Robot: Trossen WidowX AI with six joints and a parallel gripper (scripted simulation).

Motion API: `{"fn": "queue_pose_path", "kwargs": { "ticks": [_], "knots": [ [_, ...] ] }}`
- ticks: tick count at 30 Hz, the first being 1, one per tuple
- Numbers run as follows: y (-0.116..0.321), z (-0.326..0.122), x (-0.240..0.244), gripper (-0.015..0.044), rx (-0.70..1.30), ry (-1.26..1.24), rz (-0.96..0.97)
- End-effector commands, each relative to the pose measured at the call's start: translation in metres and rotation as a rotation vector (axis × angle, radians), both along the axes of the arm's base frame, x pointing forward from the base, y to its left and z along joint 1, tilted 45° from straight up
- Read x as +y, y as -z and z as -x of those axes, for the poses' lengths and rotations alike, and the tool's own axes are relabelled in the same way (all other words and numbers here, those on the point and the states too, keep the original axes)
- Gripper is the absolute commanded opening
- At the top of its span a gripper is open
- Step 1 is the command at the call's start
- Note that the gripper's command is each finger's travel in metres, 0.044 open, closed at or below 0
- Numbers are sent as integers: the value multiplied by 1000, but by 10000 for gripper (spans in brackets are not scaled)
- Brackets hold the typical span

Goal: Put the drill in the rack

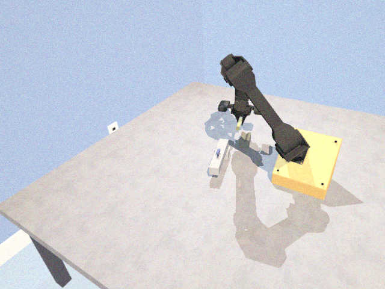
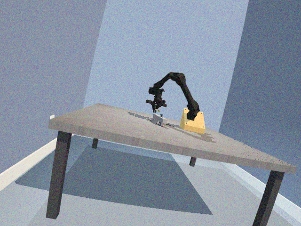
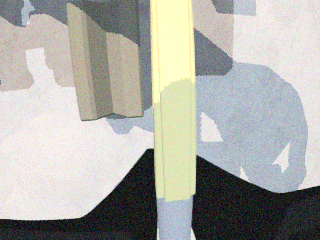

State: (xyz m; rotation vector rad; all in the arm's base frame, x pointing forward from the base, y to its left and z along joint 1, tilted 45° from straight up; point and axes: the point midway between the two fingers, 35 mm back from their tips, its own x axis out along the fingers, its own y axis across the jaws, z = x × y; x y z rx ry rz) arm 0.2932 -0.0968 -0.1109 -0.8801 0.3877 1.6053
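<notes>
A pale blue wall rises behind the mottled grey-beige tabletop (image 1: 149, 192) (image 2: 136, 131). Landmark: the long white block with a blue peg (image 1: 218, 160) (image 2: 158, 118). Near its far end, the black parallel-jaw gripper (image 1: 240, 119) (image 2: 154, 110) (image 3: 164, 155) clenches the slim pale-yellow drill (image 1: 239, 123) (image 2: 157, 110) (image 3: 175, 130), above the tabletop. Beside that end stands a grooved beige rack (image 1: 245, 136) (image 3: 110, 75). The yellow base block (image 1: 320, 161) (image 2: 199, 121) is well apart from it.

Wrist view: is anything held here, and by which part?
Yes: a yellow-green bar, held near one end by the gripper, the rest sticking out past the fingers.
</notes>
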Motion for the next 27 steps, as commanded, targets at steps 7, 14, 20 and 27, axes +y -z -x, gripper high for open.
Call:
{"fn": "queue_pose_path", "kwargs": {
  "ticks": [7, 14, 20, 27],
  "knots": [
    [7, 15, -3, 0, 5, -5, 0],
    [11, 23, -4, 0, 6, -5, 0],
    [14, 29, -3, 0, 6, -5, 0],
    [22, 25, 5, 0, 5, -5, 0]
  ]
}}
